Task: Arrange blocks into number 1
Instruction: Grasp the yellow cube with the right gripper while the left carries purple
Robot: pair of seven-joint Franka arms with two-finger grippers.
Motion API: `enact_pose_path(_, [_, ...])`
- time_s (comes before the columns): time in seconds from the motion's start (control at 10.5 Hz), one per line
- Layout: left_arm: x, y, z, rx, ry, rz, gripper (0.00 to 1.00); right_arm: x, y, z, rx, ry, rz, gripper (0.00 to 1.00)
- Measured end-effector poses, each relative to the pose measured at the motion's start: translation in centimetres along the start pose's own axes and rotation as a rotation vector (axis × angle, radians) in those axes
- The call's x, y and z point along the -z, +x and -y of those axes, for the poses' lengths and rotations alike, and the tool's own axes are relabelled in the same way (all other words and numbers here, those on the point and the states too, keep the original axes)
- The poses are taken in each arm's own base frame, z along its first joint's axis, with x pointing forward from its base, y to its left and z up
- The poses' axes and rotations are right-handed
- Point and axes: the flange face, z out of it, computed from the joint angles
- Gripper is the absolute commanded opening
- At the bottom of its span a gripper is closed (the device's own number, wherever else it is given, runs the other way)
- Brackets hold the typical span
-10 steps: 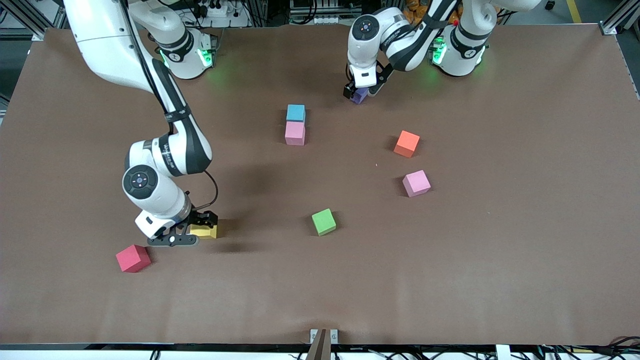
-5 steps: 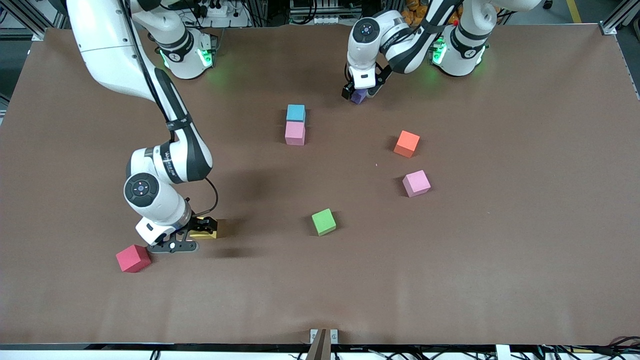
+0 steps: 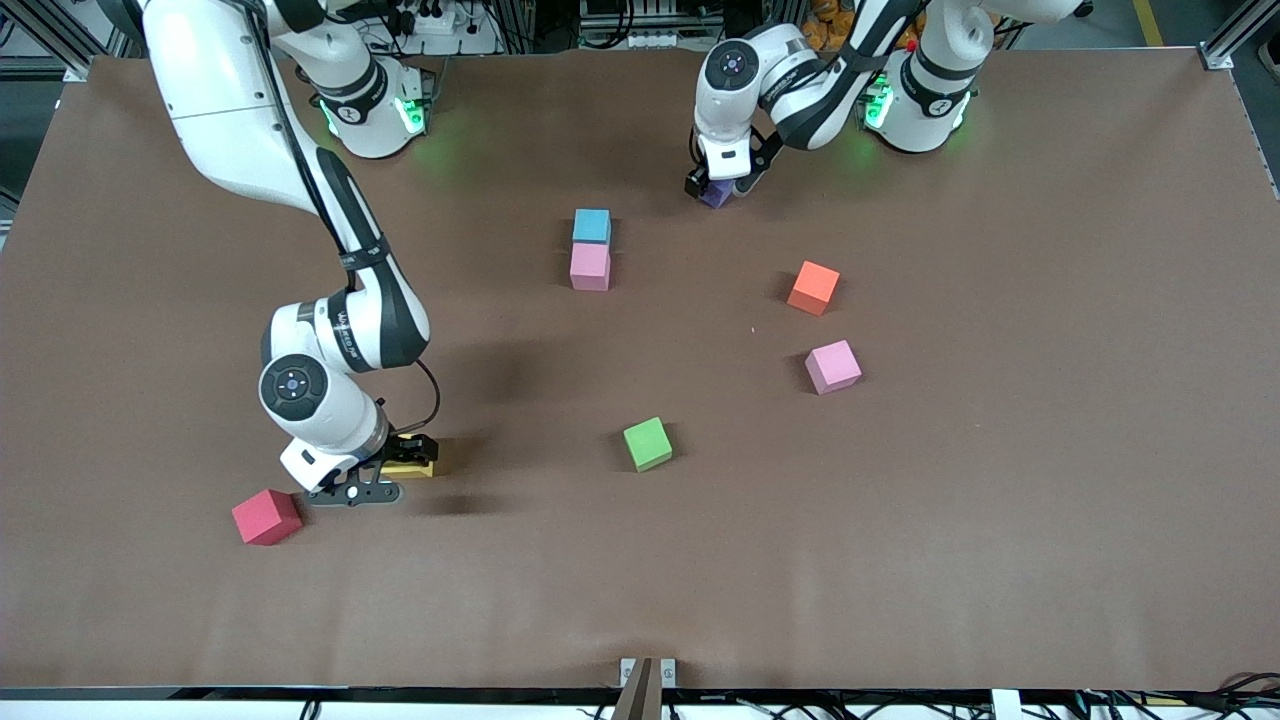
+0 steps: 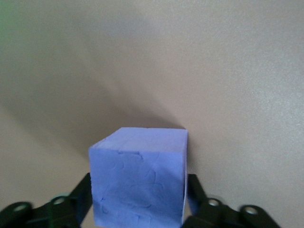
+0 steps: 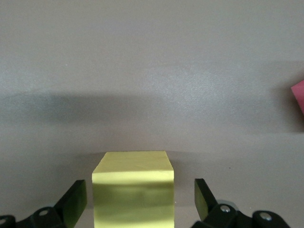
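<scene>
We see the left end effector (image 3: 718,186) low near its arm's base, fingers closing around the purple block (image 4: 138,176) on the bench (image 3: 1000,450). The right end effector (image 5: 137,199) stands spread around the yellow block (image 5: 133,190) – not touching – beside a red cube (image 3: 266,516).

Plainly a robotics lab: two white Franka arms (image 3: 330,330) bolted at twelve o'clock on a brown-covered table (image 3: 1000,520), aluminium framing (image 3: 1240,30) at the one and eleven o'clock corners, power strips and cables (image 3: 430,18) past the twelve o'clock edge, yellow floor tape (image 3: 1148,20) near one o'clock.
</scene>
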Motion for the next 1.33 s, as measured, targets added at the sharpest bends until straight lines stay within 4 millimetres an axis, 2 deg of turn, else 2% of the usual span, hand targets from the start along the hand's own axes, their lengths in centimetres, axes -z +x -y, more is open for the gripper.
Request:
enact_pose_path(0.29, [0.5,1.1,-0.9,-0.005,-0.013,0.007,0.0,-1.9,-0.6,0.0,-0.007,-0.002,0.033,1.0])
enact_pose_path(0.38, [0.9,1.0,-1.3,-0.044,-0.024,-0.001,0.0,-2.7,-0.9,-0.1,-0.028,0.012,0.051,0.9])
enact_pose_path(0.57, [3.1,0.8,-3.7,-0.136,-0.054,-0.055,0.0,-3.2,-1.1,-0.1,-0.097,0.071,0.07,0.61])
enact_pose_path(0.67, [4.4,0.1,-4.9,-0.189,-0.061,-0.077,0.0,-3.2,-1.1,-0.1,-0.119,0.092,0.073,0.54])
enact_pose_path(0.86, [6.0,-3.7,-5.5,-0.365,-0.082,-0.117,0.0,-3.1,-1.0,-0.3,-0.134,0.1,0.072,0.54])
enact_pose_path(1.14, [5.9,-11.7,-4.4,-0.548,-0.054,-0.128,0.0,-2.4,-0.3,-1.3,-0.146,0.093,0.054,0.55])
enact_pose_path(1.33, [5.7,-14.8,-5.9,-0.646,-0.057,-0.142,0.0,-0.8,0.0,-1.0,-0.141,0.1,0.035,0.55])
